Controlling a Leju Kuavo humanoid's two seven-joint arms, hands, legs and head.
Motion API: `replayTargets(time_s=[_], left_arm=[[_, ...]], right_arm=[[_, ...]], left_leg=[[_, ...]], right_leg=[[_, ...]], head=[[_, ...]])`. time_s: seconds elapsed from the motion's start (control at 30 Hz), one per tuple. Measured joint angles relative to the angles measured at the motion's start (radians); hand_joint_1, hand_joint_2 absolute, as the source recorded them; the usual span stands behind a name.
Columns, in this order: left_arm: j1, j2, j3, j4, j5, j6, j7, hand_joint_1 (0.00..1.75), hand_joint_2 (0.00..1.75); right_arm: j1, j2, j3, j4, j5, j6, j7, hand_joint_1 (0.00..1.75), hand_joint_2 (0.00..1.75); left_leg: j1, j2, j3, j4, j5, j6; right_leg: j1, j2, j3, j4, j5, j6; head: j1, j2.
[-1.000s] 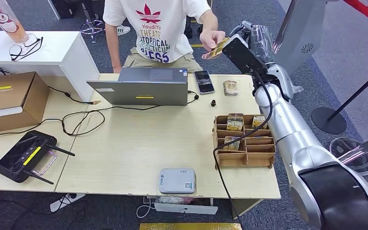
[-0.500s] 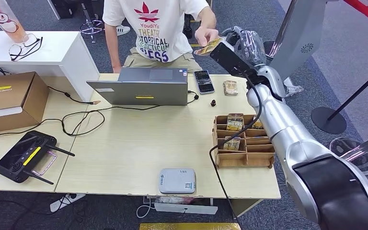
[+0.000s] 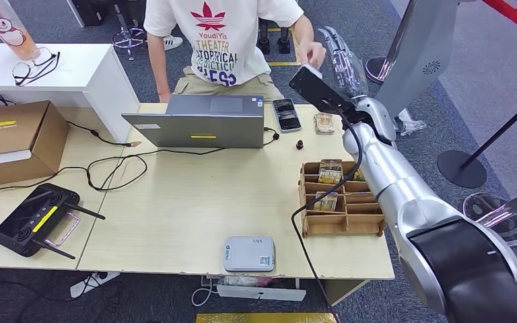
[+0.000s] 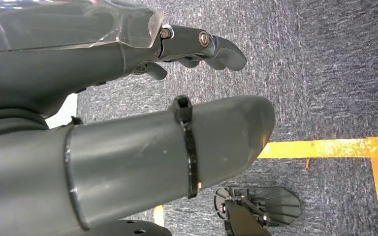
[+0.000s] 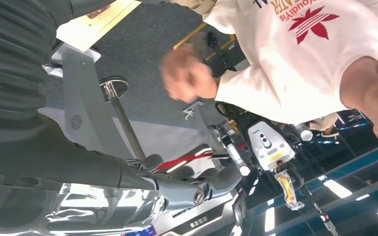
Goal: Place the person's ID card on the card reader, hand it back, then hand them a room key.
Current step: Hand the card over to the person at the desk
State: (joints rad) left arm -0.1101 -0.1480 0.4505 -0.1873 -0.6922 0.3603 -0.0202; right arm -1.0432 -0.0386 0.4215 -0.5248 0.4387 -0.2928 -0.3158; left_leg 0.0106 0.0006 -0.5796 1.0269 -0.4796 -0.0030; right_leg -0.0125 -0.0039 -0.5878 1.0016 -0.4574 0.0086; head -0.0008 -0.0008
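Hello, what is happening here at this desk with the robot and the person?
The robot's right hand is raised beyond the far edge of the desk, toward a person in a white T-shirt. The person's hand is close to the robot hand. No card is visible between them. Cards sit in the wooden tray. The card reader lies bare at the near edge.

A white shirt (image 3: 222, 33) with red leaf print, grey laptop (image 3: 202, 121), pale wooden table (image 3: 195, 208).

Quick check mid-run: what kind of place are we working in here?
Likely a mock hotel check-in desk in a lab or office: wooden organizer holding key cards, card reader, laptop, carpeted floor with stanchions.
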Motion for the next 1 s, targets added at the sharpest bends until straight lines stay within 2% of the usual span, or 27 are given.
replayTargets(time_s=[0.33, 0.53, 0.73, 1.0], left_arm=[[0.003, 0.000, 0.001, 0.000, 0.010, 0.003, -0.007, 0.00, 0.00], [0.004, 0.000, 0.001, 0.000, 0.015, 0.006, -0.011, 0.00, 0.00], [0.006, 0.000, 0.001, 0.000, 0.020, 0.008, -0.015, 0.00, 0.00], [0.009, 0.001, 0.001, 0.000, 0.023, 0.008, -0.022, 0.00, 0.00]], right_arm=[[0.003, 0.006, -0.001, -0.010, -0.074, 0.003, -0.060, 0.00, 1.75], [0.043, 0.007, -0.016, -0.089, -0.171, 0.017, -0.102, 0.00, 1.75], [0.132, 0.001, -0.040, -0.237, -0.269, 0.016, -0.112, 0.00, 1.75], [0.307, -0.032, -0.057, -0.496, -0.335, -0.007, -0.108, 0.00, 1.75]], left_leg=[[0.000, 0.000, 0.000, 0.000, 0.000, 0.000], [0.000, 0.000, 0.000, 0.000, 0.000, 0.000], [0.000, 0.000, 0.000, 0.000, 0.000, 0.000], [0.000, 0.000, 0.000, 0.000, 0.000, 0.000]], right_leg=[[0.000, 0.000, 0.000, 0.000, 0.000, 0.000], [0.000, 0.000, 0.000, 0.000, 0.000, 0.000], [0.000, 0.000, 0.000, 0.000, 0.000, 0.000], [0.000, 0.000, -0.001, 0.000, 0.000, 0.000]], head=[[0.000, 0.000], [0.000, 0.000], [0.000, 0.000], [0.000, 0.000]])
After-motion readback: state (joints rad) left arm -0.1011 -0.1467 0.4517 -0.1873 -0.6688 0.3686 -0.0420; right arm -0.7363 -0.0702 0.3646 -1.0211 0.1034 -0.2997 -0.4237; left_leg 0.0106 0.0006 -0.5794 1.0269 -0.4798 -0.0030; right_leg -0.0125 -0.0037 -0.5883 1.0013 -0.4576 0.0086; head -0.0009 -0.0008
